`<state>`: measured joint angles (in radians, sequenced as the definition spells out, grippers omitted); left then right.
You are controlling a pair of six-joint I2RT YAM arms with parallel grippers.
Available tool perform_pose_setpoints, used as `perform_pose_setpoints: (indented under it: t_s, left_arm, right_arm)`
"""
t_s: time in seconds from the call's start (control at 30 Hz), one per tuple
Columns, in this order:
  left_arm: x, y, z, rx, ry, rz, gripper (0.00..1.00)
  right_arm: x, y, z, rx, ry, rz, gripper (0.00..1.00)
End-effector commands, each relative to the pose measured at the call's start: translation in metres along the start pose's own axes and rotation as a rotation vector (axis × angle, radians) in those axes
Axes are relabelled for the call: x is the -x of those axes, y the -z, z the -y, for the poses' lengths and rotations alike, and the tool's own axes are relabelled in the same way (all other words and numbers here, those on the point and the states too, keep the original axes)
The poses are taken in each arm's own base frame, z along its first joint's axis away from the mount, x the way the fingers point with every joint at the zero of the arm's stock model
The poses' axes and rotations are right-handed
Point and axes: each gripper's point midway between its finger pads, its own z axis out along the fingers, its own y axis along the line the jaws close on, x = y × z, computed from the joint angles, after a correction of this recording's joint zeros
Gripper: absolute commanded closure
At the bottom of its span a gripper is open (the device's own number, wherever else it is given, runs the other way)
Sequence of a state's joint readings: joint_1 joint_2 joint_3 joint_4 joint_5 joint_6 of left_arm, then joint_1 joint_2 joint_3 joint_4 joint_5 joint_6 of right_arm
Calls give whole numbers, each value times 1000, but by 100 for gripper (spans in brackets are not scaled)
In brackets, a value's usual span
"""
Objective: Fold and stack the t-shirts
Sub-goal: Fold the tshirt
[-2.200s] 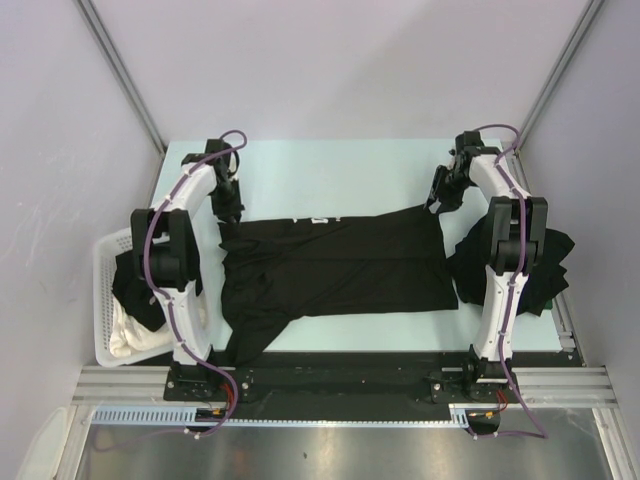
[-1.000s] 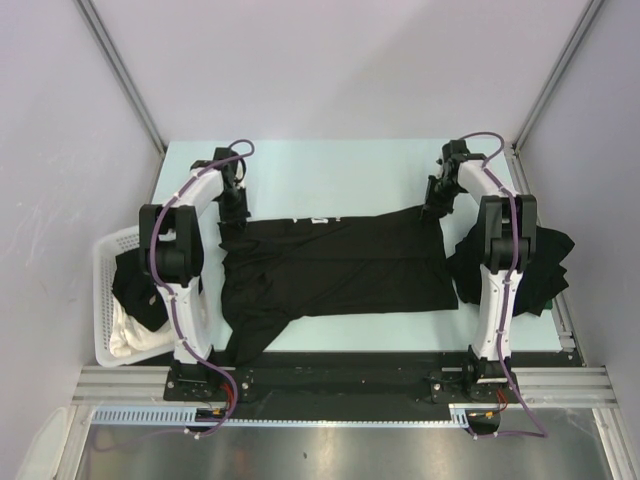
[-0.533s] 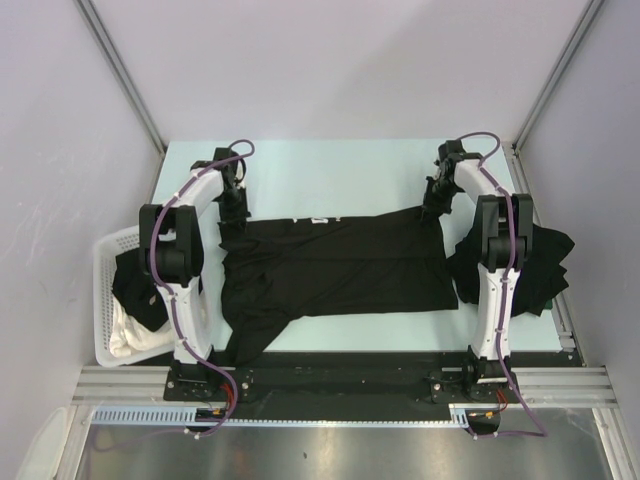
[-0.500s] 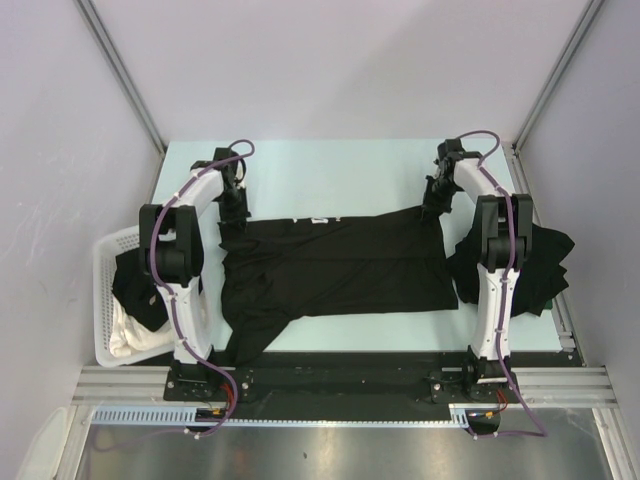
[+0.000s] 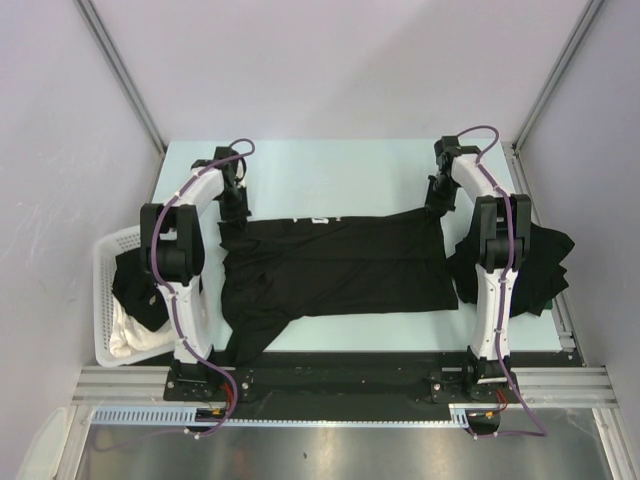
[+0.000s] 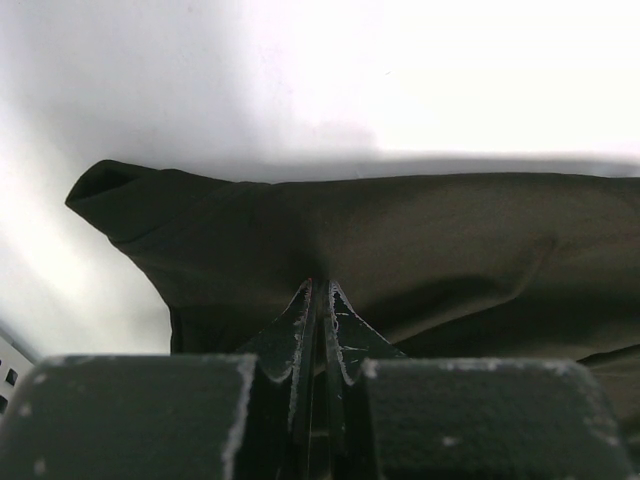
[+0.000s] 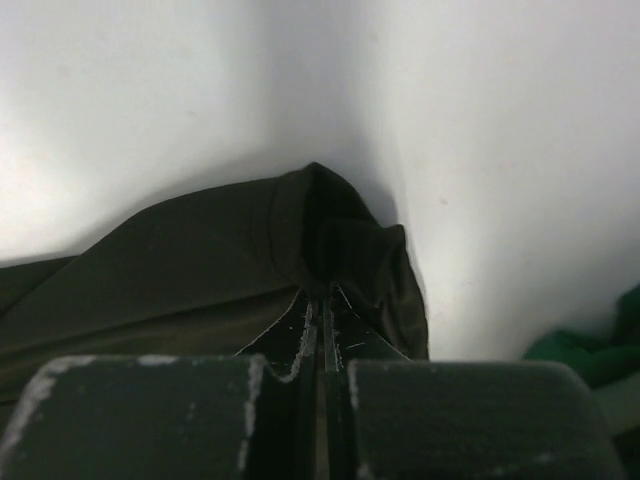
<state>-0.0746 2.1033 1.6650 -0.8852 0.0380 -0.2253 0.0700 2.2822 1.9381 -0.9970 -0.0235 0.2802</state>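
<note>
A black t-shirt (image 5: pixel 335 265) lies spread across the middle of the table, with white lettering at its far edge. My left gripper (image 5: pixel 232 212) is shut on the shirt's far left corner; the left wrist view shows the closed gripper (image 6: pixel 321 292) pinching the fabric (image 6: pixel 420 250). My right gripper (image 5: pixel 436 210) is shut on the far right corner; the right wrist view shows the gripper (image 7: pixel 322 293) pinching a bunched fold (image 7: pixel 320 225). A pile of black shirts (image 5: pixel 545 262) lies at the right edge. More black fabric (image 5: pixel 130 285) sits in the basket.
A white lattice basket (image 5: pixel 105 300) hangs off the table's left side with a white cloth (image 5: pixel 130 335) in it. Something green (image 7: pixel 585 355) shows at the right in the right wrist view. Grey walls and metal posts close in the table.
Both grippers have come down a little at the shirt's far corners. The shirt has barely moved.
</note>
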Motion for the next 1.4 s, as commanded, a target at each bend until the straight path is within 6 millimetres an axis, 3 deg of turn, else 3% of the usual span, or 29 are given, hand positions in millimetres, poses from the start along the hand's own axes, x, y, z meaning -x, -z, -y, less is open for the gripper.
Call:
perform_pose_setpoints:
  t_s: [0.0,0.3,0.37,0.4,0.43,0.87,1.37]
  left_arm:
    - [11,11,7,-21,-29,31,91]
    - [11,14,6,-16,-43,30,91]
    - [11,13,6,-16,-41,30,89]
    - [9,13,6,-17,-41,26,89]
    - [10,13,7,-21,-41,29,89]
    - [6,19,5,-20,-54,31,89]
    - [4,20,4,-20,-64,25,89]
  right_arm:
    - [3,19,15,-97,-17,23,100]
    - [1,25,22,-138,-21,32,100]
    - [-5,17,25,-149,-22,5,96]
    - [-7,14,25,-152,-20,-2,86]
    - [-6,13,25,-153,-23,-2,83]
    - [32,43,12,-124,-20,130,71]
    - [13,18,27,-181,-43,49,67]
